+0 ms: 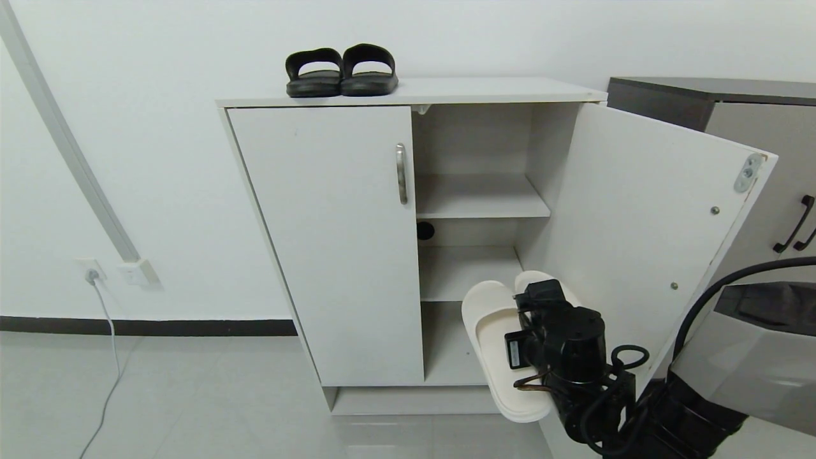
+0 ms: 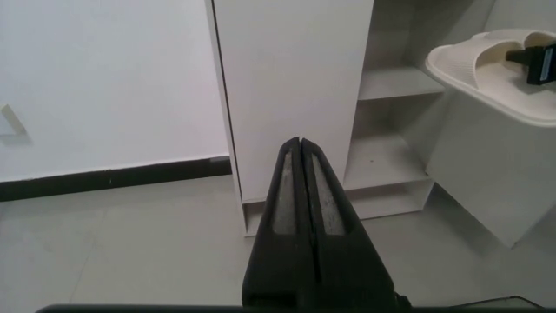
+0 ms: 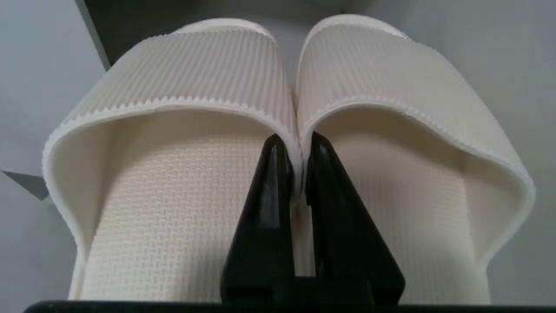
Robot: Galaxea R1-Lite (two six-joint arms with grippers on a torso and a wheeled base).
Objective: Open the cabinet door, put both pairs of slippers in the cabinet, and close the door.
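Observation:
A white cabinet [image 1: 319, 242] stands against the wall with its right door [image 1: 637, 217] swung open and its left door shut. A pair of black slippers [image 1: 341, 70] sits on its top. My right gripper [image 3: 295, 174] is shut on a pair of white slippers [image 1: 494, 344], pinching their adjoining inner edges, and holds them in front of the open compartment near the lower shelves [image 1: 468, 271]. The white slippers [image 2: 486, 69] also appear in the left wrist view. My left gripper [image 2: 300, 152] is shut with nothing in it, well above the floor in front of the cabinet.
A grey cabinet [image 1: 752, 140] with black handles stands right of the open door. A wall socket [image 1: 92, 271] with a cable running down to the floor is at the left. Tiled floor [image 1: 159, 395] lies before the cabinet.

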